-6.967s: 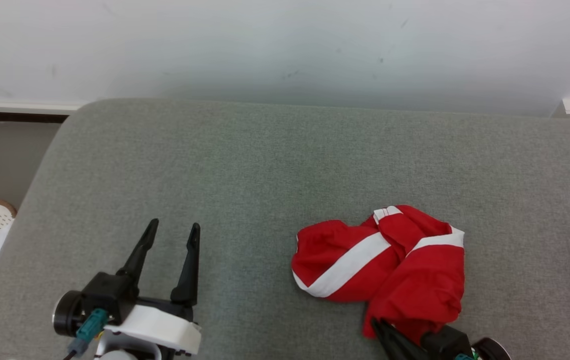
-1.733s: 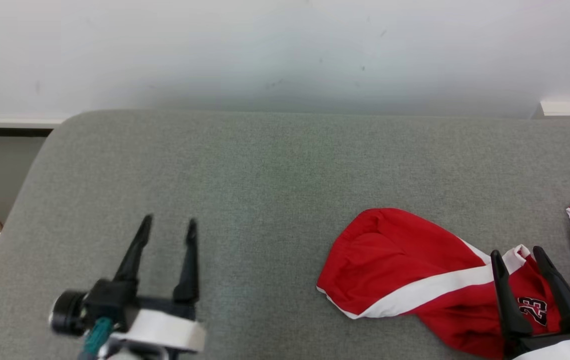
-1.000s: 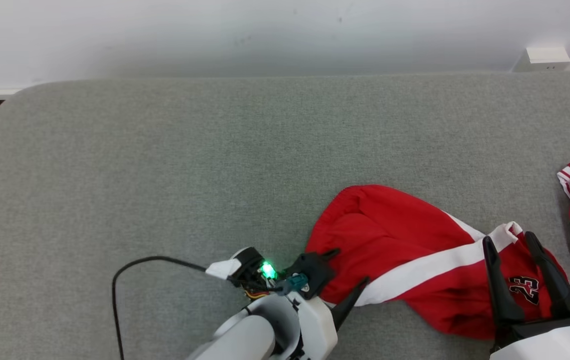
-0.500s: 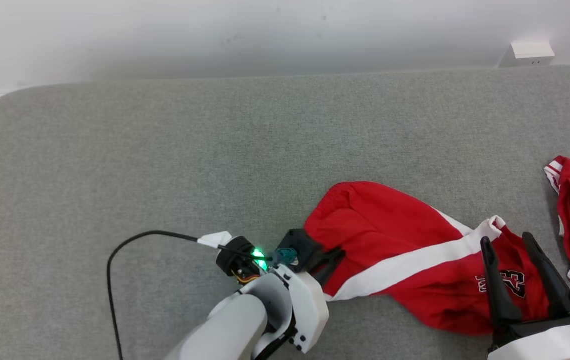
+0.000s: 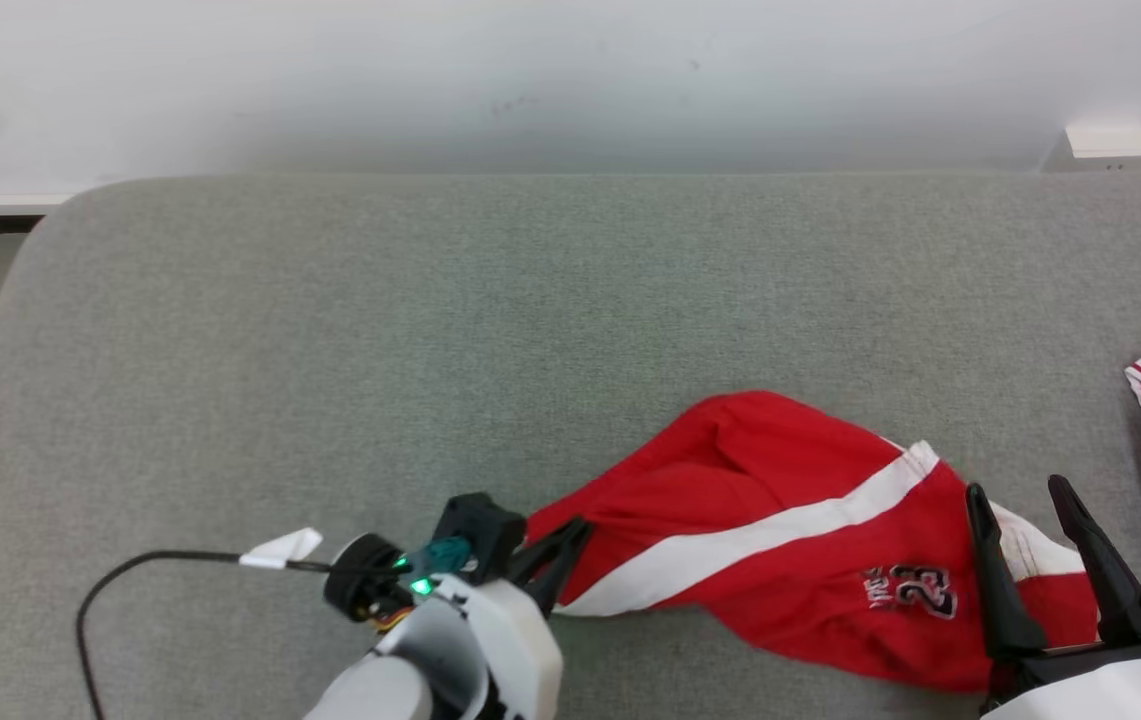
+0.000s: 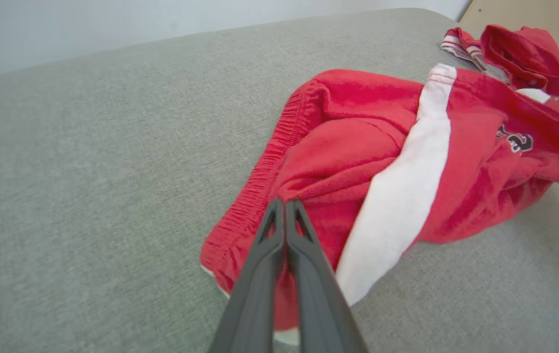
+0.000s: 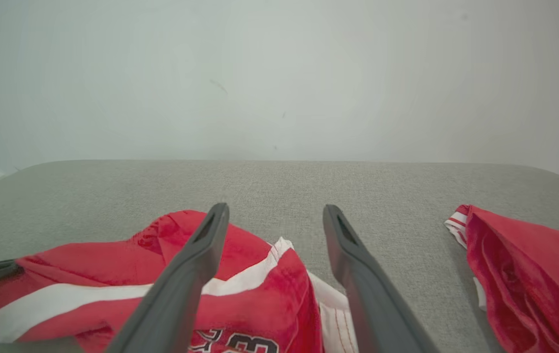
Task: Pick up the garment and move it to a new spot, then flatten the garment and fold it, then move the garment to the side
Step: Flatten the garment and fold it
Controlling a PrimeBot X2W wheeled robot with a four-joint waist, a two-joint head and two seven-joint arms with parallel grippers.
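Red shorts (image 5: 780,540), slumped toward the front right of the grey cushion (image 5: 430,330), just got pinched at the waistband end by the left gripper (image 6: 284,206) that swung in, while the right gripper (image 5: 1018,487) hangs spread over their other end, so stretching flat looks next.

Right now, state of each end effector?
Left end effector: closed, gripping the red shorts at the waistband edge.
Right end effector: open, holding nothing.
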